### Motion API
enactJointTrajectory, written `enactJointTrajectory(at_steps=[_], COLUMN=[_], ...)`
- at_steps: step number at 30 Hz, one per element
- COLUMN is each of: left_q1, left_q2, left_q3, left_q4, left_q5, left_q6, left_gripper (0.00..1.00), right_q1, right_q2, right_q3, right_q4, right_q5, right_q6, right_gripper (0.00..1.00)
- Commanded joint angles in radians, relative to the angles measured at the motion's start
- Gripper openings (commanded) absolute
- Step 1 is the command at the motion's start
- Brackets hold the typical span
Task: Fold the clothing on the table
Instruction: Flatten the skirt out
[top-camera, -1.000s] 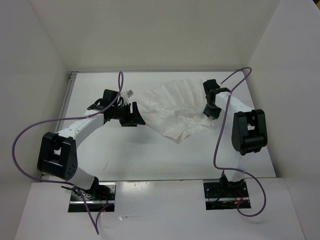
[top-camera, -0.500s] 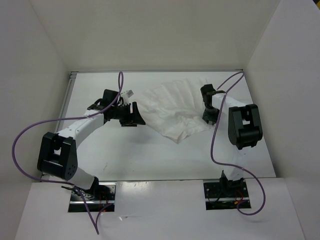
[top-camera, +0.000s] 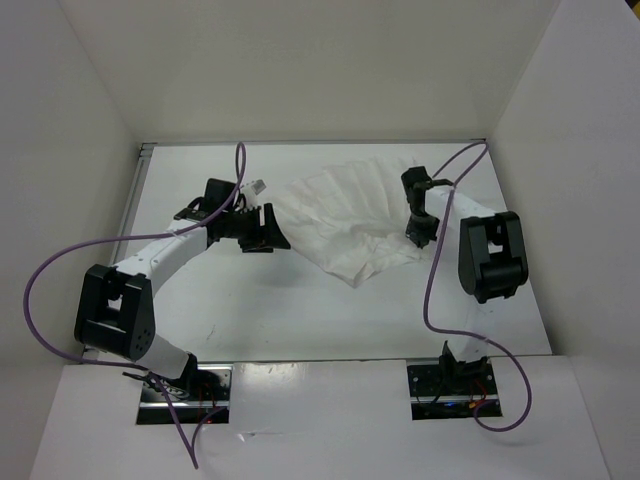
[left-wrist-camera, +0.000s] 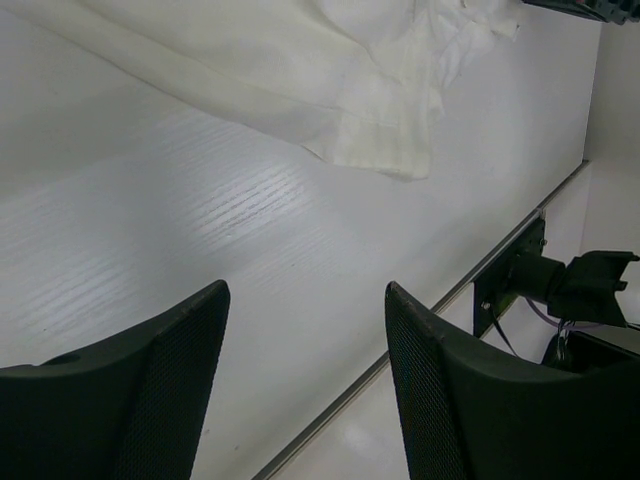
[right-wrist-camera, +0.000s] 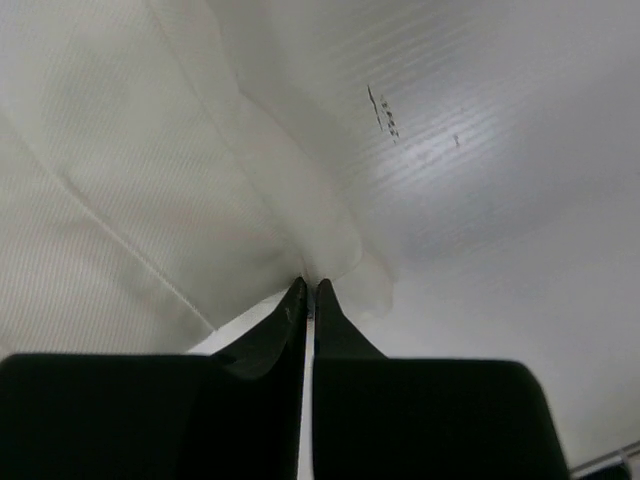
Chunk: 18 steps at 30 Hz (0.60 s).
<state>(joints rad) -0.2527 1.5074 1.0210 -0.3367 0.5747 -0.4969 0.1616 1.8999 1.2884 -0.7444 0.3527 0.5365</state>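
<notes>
Clothing: white and creased, lying in a rough fan toward the back right of the tabletop, between your two arms, with one corner pointing at the near edge.
Right fingers: closed tight on the clothing's right edge. The cloth puckers into the tips, and the bite looks thin.
Left fingers: wide apart and holding nothing, just beside the clothing's left edge, over bare tabletop.
Risk, slip: you appear to have only a sliver of hem on the right. A quick lift or a sideways tug could pull it out of the tips.
Risk, drag: only one side is held. If you pull across now, the whole piece will likely slide and bunch instead of folding, because nothing pins the far side.
Risk, double layer: the cloth is creased near the grip, so you may have caught a fold under the hem. The wrist view does not settle this.
Risk, cable: the purple cable hangs beside your right arm, close to the cloth, and a wide swing could sweep or snag it.
Tabletop: white, glossy and finely ribbed, with glare patches and a few dark marks near the right fingers. It looks slick, so expect little hold on the fabric.
Room: plain white walls close on three sides and a thin metal rail along the back. With white on white, cloth edges are hard to read.
</notes>
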Motion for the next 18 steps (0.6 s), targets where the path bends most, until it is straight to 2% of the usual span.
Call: enactJointTrajectory(at_steps=[1,4,6,8,13,15,16,18], left_q1=[0.007,0.016,0.016,0.016,0.049,0.069,0.069,0.079], left_q2=[-0.038,-0.038,-0.038,-0.038,-0.081,-0.090,-0.090,-0.099], left_q3=[0.005,0.005,0.005,0.005,-0.005,-0.015,-0.015,-0.024], left_q4=[0.022,0.022,0.022,0.022,0.022,0.022,0.022,0.022], left_q5=[0.014,0.014,0.014,0.014,0.005,0.005,0.014,0.014], left_q6=[0.021,0.021,0.021,0.030,0.031,0.021,0.021,0.021], left_gripper=[0.71,0.71,0.71,0.71,0.71,0.71,0.71,0.71], right_q1=[0.009,0.009,0.009,0.009,0.151,0.188,0.199,0.199], right_q2=[-0.151,-0.203,-0.217,-0.191,-0.035,0.022,0.033,0.042], right_q3=[0.086,0.196,0.259,0.347,0.576,0.650,0.729,0.810], right_q4=[-0.110,-0.185,-0.220,-0.220,-0.193,-0.152,-0.130,-0.031], right_q5=[-0.006,-0.006,-0.063,-0.116,-0.270,-0.367,-0.505,-0.654], right_q6=[-0.023,-0.047,-0.061,-0.070,-0.084,-0.093,-0.093,-0.083], right_gripper=[0.00,0.00,0.00,0.00,0.00,0.00,0.00,0.00])
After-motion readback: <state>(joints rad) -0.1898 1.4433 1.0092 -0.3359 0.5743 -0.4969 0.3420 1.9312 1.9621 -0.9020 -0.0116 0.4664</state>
